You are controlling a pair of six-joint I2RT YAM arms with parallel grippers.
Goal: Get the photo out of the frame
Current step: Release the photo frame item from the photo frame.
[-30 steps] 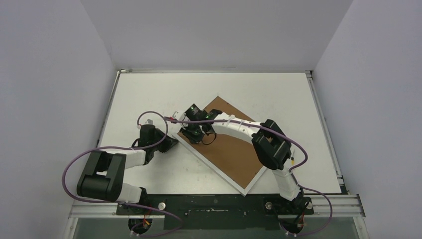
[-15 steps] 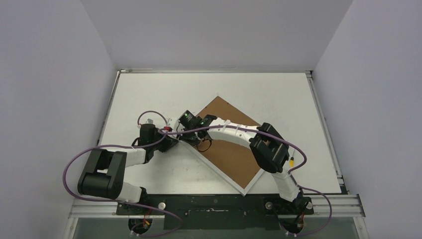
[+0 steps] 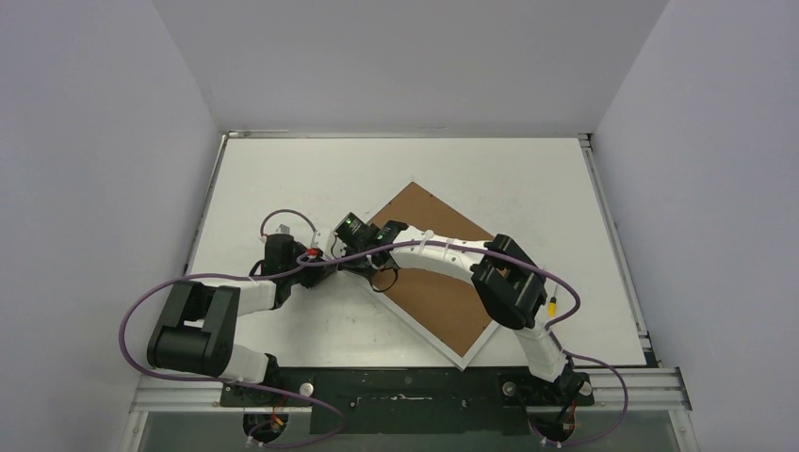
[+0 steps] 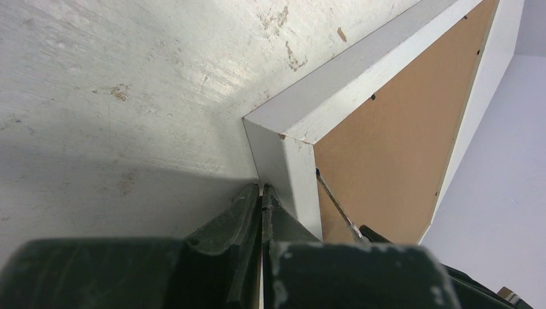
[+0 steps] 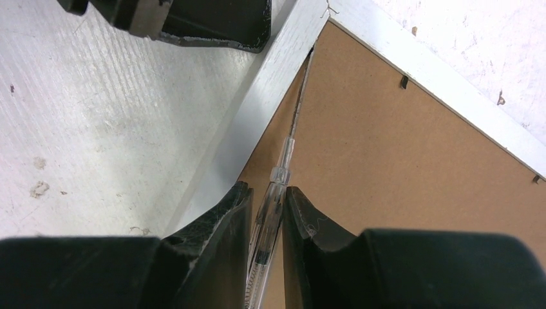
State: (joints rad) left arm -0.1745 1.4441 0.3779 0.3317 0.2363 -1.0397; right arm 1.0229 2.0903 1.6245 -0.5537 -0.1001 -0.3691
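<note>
Now, nearest you, your left tool [image 4: 262,192] is pressed together with nothing in it, its tip right against the outer wall of the flat white rectangular picture frame [image 4: 335,87] at its left corner. Over the last second your right tool [image 5: 266,196] has turned a little above the brown fibreboard backing panel [image 5: 399,174] at that same corner. It pinches a thin clear-handled screwdriver [image 5: 282,158] whose metal tip now sits in the seam between panel and white border. That looks like the prying step just starting, with the left tool as a brace; the panel still lies flat and seated. The frame itself has not shifted. It lies face-down midway across the scuffed white surface [image 4: 129,77], long axis running from far-left to near-right, one corner pointing at the far wall. The sunset photo is hidden, presumably under the panel
</note>
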